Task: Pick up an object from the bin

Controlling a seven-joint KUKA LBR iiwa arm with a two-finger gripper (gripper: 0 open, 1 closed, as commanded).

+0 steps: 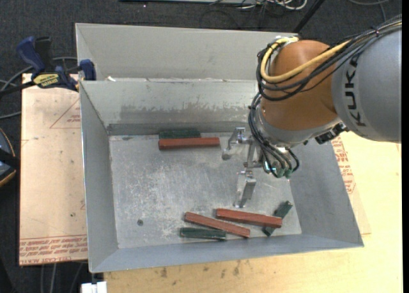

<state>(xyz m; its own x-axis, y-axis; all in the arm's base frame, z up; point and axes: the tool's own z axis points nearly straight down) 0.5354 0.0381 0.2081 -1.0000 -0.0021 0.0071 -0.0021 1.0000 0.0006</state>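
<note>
gripper (240,167): spread, pinching nothing, poised centre-right over grey metal bin (96,157) floor | nearest: flat red-brown stick (249,217), lower right, just below it, lying free and graspable, so the likely target | nothing lifted yet

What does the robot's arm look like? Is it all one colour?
No. The arm is fat, round and grey, with black KUKA letters on it. Its wrist has a smooth orange cover shaped like a ball, with yellow and black cables looped over it. The pincer below is thin silvery metal.
</note>
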